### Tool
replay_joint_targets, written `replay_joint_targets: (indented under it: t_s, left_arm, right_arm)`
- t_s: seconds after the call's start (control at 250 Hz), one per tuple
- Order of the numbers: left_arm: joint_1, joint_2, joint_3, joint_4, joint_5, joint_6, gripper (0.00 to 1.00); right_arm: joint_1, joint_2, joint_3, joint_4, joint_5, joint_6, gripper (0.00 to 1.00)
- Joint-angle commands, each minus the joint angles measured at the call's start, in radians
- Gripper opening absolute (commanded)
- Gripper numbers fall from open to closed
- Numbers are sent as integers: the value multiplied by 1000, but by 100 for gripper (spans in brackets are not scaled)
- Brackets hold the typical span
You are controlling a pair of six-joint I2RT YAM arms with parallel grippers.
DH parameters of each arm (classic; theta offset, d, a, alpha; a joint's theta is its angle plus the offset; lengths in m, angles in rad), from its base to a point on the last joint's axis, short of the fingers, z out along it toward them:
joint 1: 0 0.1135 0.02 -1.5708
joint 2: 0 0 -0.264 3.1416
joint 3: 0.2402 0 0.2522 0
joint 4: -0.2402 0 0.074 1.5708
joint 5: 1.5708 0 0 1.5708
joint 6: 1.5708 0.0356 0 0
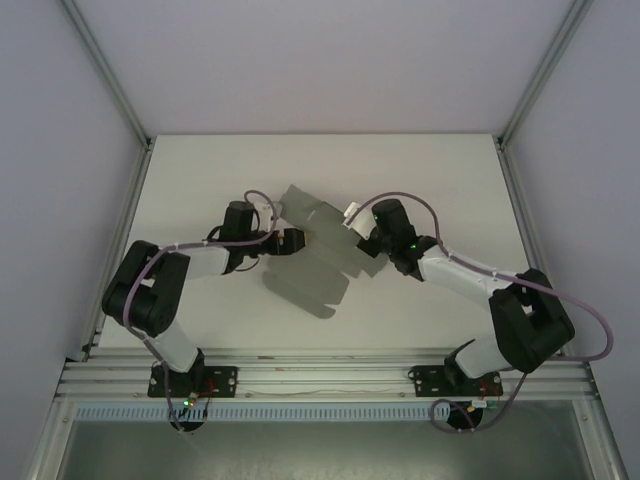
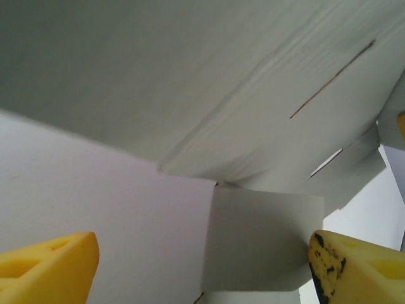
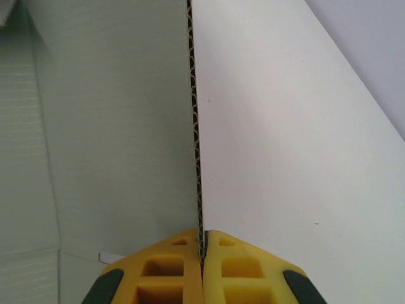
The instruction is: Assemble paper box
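The right gripper is closed on the edge of the paper box, a flat grey die-cut corrugated cardboard sheet between both grippers. The left gripper is spread wide, with flaps just ahead of it; whether it touches them cannot be determined.

Lab robot cell: white table, aluminium frame, plain enclosure walls, mounting rail.

A white table is closed in by plain pale walls on the left, right and far sides. Aluminium posts rise from its far corners. A ribbed aluminium rail runs along the near edge, in soft, even light.
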Motion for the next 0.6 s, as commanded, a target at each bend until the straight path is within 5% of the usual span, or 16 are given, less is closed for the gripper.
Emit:
replay_joint_targets:
  t_s: [0.0, 0.152, 0.348, 0.596]
  left_arm:
    - [-4, 35, 46, 72, 53, 3, 80]
    - [-5, 63, 59, 103, 63, -24, 48]
    - [-5, 74, 52, 111, 46, -37, 25]
    - [-10, 84, 69, 54, -25, -29, 13]
  right_arm:
    - [5, -14, 12, 43, -48, 40, 0]
    - [4, -5, 21, 37, -41, 38, 0]
    - [5, -3, 19, 48, -49, 25, 0]
    - [4, -18, 25, 31, -64, 0, 0]
